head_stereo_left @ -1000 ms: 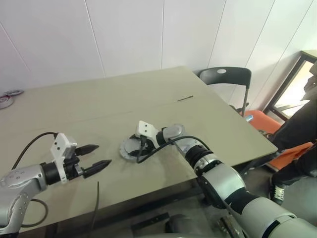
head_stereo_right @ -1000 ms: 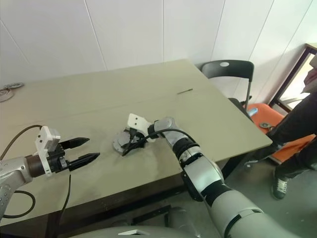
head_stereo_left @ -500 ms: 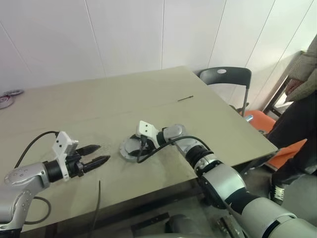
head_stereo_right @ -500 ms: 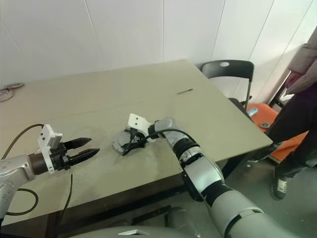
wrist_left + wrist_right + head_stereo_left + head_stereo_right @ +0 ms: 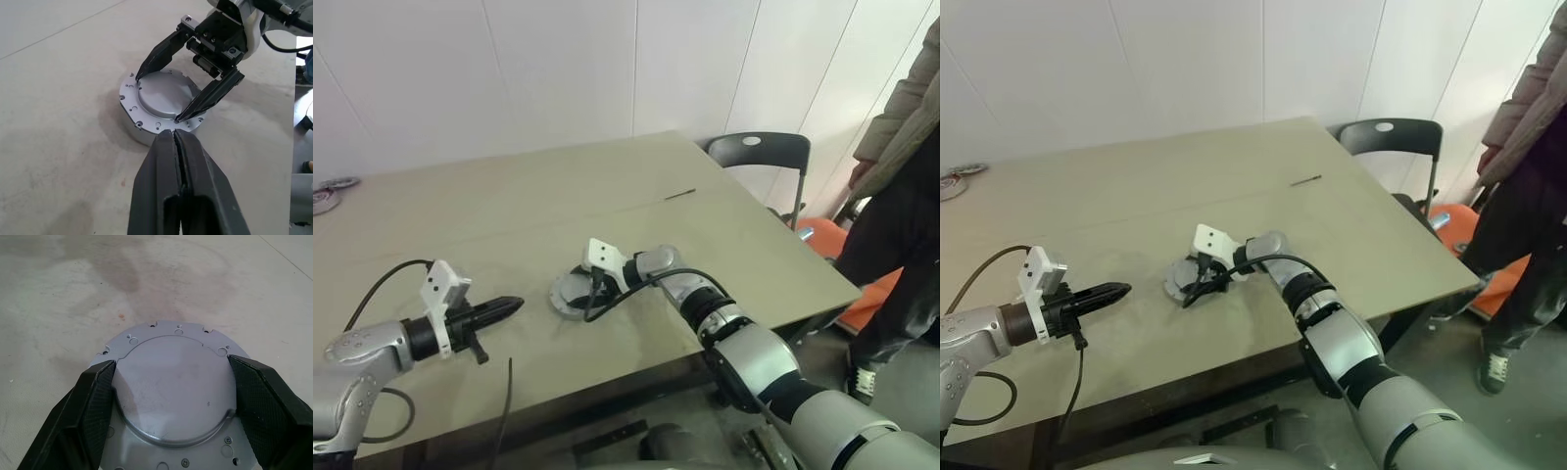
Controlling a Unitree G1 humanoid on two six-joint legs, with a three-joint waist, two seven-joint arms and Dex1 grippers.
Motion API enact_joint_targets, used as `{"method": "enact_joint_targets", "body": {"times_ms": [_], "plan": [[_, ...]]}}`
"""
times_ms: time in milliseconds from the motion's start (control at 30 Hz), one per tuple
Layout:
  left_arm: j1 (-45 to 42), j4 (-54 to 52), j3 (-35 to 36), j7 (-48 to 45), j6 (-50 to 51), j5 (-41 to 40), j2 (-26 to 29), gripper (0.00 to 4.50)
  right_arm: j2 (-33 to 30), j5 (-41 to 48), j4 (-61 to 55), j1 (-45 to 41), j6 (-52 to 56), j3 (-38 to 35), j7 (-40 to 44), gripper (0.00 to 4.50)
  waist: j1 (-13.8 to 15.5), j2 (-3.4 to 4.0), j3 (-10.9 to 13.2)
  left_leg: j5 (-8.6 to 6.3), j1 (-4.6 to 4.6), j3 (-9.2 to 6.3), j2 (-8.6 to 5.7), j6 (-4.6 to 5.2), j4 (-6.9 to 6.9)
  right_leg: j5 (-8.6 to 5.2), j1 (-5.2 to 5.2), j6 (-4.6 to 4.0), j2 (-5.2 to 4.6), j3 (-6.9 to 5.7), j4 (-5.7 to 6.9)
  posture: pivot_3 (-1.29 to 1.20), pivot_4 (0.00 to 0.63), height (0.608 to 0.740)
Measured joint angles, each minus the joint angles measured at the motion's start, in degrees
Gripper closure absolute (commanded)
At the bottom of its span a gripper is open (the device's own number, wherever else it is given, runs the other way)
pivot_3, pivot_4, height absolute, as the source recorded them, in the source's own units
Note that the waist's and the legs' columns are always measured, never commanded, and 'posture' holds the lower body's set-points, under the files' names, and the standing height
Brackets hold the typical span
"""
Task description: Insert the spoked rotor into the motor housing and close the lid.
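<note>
Grey round metal lid [image 5: 173, 387], pinched across its raised centre by the right gripper [image 5: 183, 95] near the table's [image 5: 509, 215] front edge, could skew if released unevenly; left gripper [image 5: 499, 309] clenched empty.

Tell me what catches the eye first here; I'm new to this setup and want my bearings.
Mid-table, the right gripper stands with its jaws on either side of the raised centre of a round grey metal assembly. To its left the left gripper hovers, jaws shut and empty, aimed at it. A person stands beside the table's right end.
</note>
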Motion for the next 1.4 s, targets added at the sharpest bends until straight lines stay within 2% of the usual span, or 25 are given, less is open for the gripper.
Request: {"method": "enact_joint_targets", "body": {"times_ms": [167,267,433,567,800,1400], "plan": [[-3.2,1.1,-1.5,0.7,-0.4,0.3,-1.2,4.48,-0.1,0.0,0.0,0.1,0.0,0.0,0.0,1.26,0.0,0.00,0.0,0.00,0.00,0.00,-0.02,0.00,0.00,0.00,0.03,0.00,-0.02,-0.02,-0.05,0.00,0.000,0.740],[-6.0,3.0,-4.3,2.0,-2.6,3.3,-2.3,4.48,-0.1,0.1,-0.1,0.1,0.0,0.0,-0.1,1.26,0.0,0.04,0.0,0.00,0.00,0.00,-0.04,0.00,-0.01,0.00,0.08,0.01,-0.02,-0.02,-0.08,0.00,0.000,0.740],[-9.7,10.9,-11.7,2.7,-13.8,13.3,-4.7,4.48,-0.1,0.1,-0.1,0.2,0.0,0.0,-0.2,1.26,0.0,0.09,-0.1,0.00,-0.03,0.04,-0.05,0.01,-0.10,0.00,0.19,0.01,-0.02,-0.01,-0.09,0.00,0.000,0.740],[-12.2,19.3,-16.5,2.3,-24.3,19.5,-9.0,4.48,-0.1,0.2,-0.1,0.2,-0.1,0.0,-0.3,1.26,0.1,0.11,-0.1,0.01,-0.04,0.03,-0.05,0.01,-0.16,0.01,0.18,0.01,0.00,-0.02,-0.09,0.00,0.000,0.740],[-16.0,21.2,-17.6,1.6,-27.9,20.2,-11.7,4.48,-0.1,0.2,-0.1,0.3,-0.1,0.0,-0.4,1.26,0.1,0.13,-0.2,0.01,-0.05,0.05,-0.05,0.02,-0.18,0.02,0.18,0.04,0.02,-0.01,-0.08,0.00,0.000,0.740],[-20.0,28.7,-19.5,2.1,-29.2,22.3,-17.3,4.48,-0.2,0.2,-0.6,1.0,-0.1,0.0,-0.8,1.26,0.3,0.40,-0.4,0.01,-0.04,0.03,-0.10,0.02,-0.21,0.03,0.19,0.07,0.17,-0.01,-0.08,0.00,0.000,0.740]]}}
